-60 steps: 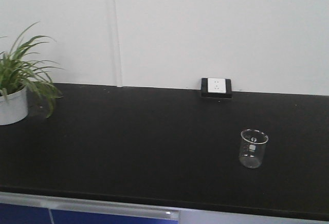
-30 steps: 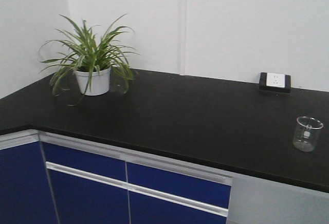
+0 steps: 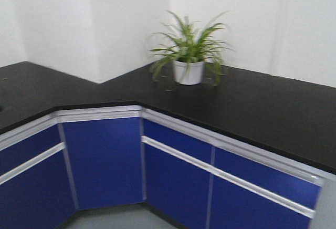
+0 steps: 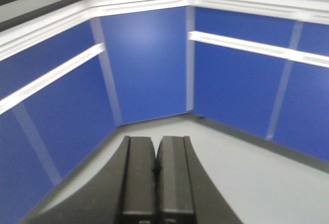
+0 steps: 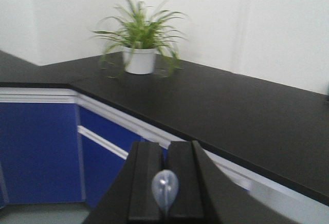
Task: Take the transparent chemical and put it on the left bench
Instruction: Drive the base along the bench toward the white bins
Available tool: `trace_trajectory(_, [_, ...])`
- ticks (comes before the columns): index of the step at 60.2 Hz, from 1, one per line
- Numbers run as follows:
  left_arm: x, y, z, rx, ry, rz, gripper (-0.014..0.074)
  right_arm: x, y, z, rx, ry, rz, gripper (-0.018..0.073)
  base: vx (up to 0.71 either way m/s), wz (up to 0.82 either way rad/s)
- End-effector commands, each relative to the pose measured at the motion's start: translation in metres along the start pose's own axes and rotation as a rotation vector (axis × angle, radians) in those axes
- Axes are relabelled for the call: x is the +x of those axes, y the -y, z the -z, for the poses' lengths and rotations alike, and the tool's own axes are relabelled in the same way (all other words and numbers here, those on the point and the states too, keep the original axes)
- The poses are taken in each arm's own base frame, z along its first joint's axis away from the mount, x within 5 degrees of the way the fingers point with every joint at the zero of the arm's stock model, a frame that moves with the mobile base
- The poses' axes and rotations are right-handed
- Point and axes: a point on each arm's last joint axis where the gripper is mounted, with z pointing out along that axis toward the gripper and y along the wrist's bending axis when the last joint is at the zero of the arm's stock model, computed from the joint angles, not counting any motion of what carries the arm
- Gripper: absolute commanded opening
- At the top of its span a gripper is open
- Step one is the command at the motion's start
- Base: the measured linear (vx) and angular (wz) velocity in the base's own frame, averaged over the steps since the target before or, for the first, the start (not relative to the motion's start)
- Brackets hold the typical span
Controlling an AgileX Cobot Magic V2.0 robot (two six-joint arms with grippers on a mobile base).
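My right gripper [image 5: 165, 144] is shut on a colourless pipette of the transparent chemical, whose clear bulb [image 5: 164, 185] sticks up between the fingers. It hovers in front of the black countertop [image 5: 231, 116] that carries the potted plant [image 5: 139, 39]. The glass beaker is out of view. My left gripper [image 4: 156, 141] is shut with nothing in it, hanging low over the grey floor before the blue cabinet doors [image 4: 149, 64]. Another black countertop stretch [image 3: 37, 84] runs off to the left past the corner; I cannot tell whether it is the left bench.
The potted plant [image 3: 189, 55] in a white pot stands near the corner of the L-shaped counter. Blue cabinets with white handle strips [image 3: 105, 160] form an inner corner below. White walls rise behind the counters. Grey floor [image 4: 267, 183] lies under the left arm.
The front view has swung left: the beaker and wall socket have left the frame, the plant has shifted right, and the counter's corner and left stretch have come into sight.
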Motion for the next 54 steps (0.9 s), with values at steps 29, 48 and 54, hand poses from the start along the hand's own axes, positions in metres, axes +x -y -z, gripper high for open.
trace_trajectory(29, [-0.0028, -0.0001, 0.0013, -0.002, 0.081, 0.009, -0.0003, -0.0148, -0.0005, 0.0009, -0.01, 0.092, 0.018, -0.0004, -0.17, 0.67])
trace_trajectory(48, [-0.0028, -0.0001, 0.0013, -0.002, 0.081, 0.009, -0.0003, -0.0148, -0.0005, 0.0009, -0.01, 0.092, 0.018, -0.0004, -0.14, 0.55])
trace_trajectory(54, [-0.0028, -0.0001, 0.0013, -0.002, 0.081, 0.009, -0.0003, -0.0148, -0.0005, 0.0009, -0.01, 0.092, 0.018, -0.0004, -0.11, 0.5])
